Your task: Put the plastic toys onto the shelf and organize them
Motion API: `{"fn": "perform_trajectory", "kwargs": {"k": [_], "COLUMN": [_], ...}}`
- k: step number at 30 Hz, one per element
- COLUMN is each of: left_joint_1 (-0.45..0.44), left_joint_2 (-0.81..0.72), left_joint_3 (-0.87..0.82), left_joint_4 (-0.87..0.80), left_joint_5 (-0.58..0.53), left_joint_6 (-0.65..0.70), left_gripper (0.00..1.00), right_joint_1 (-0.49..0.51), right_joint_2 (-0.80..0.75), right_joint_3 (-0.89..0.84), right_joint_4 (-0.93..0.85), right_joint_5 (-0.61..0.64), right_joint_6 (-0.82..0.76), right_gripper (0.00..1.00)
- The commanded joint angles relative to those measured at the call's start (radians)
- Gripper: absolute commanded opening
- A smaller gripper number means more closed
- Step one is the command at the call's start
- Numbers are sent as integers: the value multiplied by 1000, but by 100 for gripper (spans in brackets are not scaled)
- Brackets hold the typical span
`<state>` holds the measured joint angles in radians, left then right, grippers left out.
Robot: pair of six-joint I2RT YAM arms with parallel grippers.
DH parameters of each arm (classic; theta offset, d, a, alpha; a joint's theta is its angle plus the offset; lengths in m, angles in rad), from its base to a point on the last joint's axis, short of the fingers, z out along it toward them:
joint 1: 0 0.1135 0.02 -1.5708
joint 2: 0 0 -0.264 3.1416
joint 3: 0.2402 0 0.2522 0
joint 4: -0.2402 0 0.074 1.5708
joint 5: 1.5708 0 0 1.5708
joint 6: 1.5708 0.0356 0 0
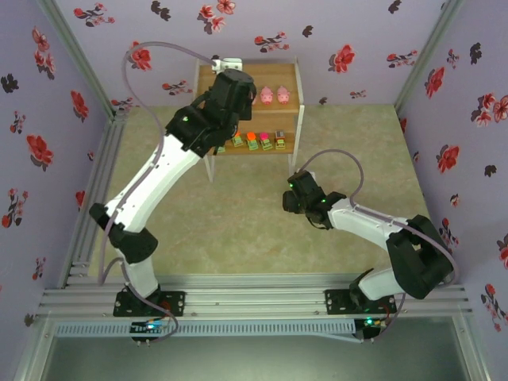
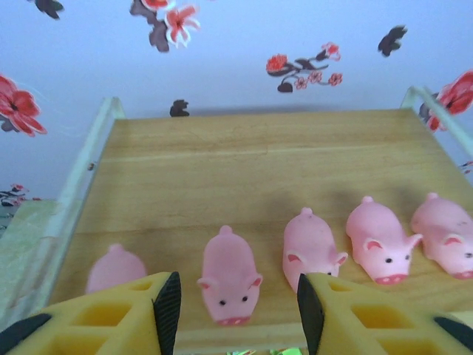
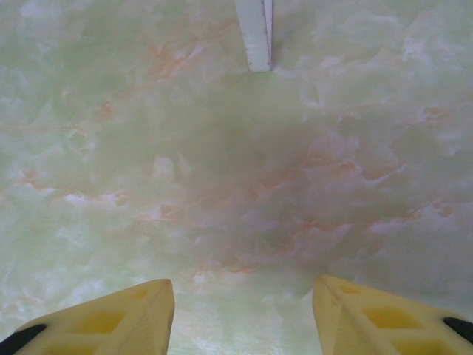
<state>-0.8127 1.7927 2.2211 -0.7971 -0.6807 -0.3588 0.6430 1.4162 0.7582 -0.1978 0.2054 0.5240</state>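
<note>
The shelf [image 1: 295, 79] stands at the far side of the table. On its top board [image 2: 251, 163] several pink pig toys stand in a row, facing the front edge. My left gripper [image 2: 236, 305] is open at that edge. One pig [image 2: 229, 275] stands between its fingers with a gap on each side. Other pigs sit to its left [image 2: 116, 268] and right [image 2: 310, 248], [image 2: 378, 238]. Several small blocks [image 1: 258, 143] line the lower tier. My right gripper [image 3: 244, 296] hangs open over the bare table with nothing between its fingers.
A white shelf leg [image 3: 255, 33] shows ahead of the right gripper. The left arm [image 1: 171, 167] reaches over the shelf's left half. Flowered walls [image 1: 341, 48] close in the table on three sides. The marbled table top [image 1: 238, 230] spreads in front of the shelf.
</note>
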Motion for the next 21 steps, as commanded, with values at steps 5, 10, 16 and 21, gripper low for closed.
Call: {"fn": "perform_trajectory", "kwargs": {"k": [5,10,16,21], "left_joint_1": [-27,-39,-20,24], "left_joint_2": [-189,-394,-596,-726], "left_joint_3": [-188,-487,-744,-905], "left_joint_4": [64,208,258,261], "left_joint_5": [-36,-37,-55,-51], "left_joint_6": [64,91,100,75], "left_gripper": [55,75,100,100], "right_joint_1": [-16,-23,-40,-55], "right_joint_2": [-21,-48,-101,-155], "right_joint_3": [9,-2,-20,-50], "right_joint_4": [5,1,-28,-22], "right_joint_5": [43,86,208,278], "right_joint_6": [-4,-14,-26,-28], "right_gripper": [42,54,75,84]}}
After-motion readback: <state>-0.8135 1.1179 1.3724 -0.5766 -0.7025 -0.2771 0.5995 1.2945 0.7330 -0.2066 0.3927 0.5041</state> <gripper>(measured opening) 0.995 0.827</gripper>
